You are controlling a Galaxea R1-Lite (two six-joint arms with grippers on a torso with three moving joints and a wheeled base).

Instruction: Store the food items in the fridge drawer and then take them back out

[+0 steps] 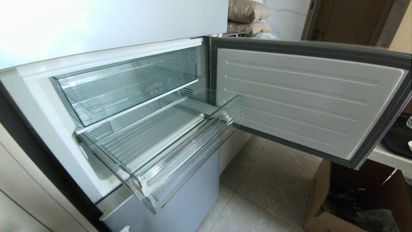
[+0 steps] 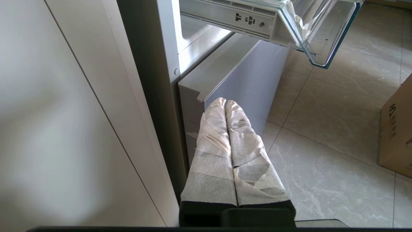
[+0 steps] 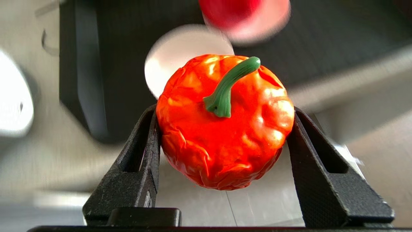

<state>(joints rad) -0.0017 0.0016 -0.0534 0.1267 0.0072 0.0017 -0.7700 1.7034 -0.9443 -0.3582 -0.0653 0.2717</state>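
My right gripper [image 3: 225,112] is shut on a red food item [image 3: 225,145], a wrinkled round piece with a green stem, held between the two black fingers. A second red food item [image 3: 244,13] lies blurred beyond it, over a dark tray [image 3: 128,64]. The fridge drawer [image 1: 180,161] stands pulled out and empty in the head view; its taped corner [image 2: 309,32] shows in the left wrist view. My left gripper [image 2: 226,102] hangs shut, with taped fingers, low beside the fridge base. Neither arm shows in the head view.
The clear coolBox drawer [image 1: 128,83] sits above the pulled-out one. The fridge door [image 1: 305,96] is swung open to the right. A cardboard box [image 1: 354,199] stands on the tiled floor below it. A white counter with a dark tray [image 1: 399,135] is at far right.
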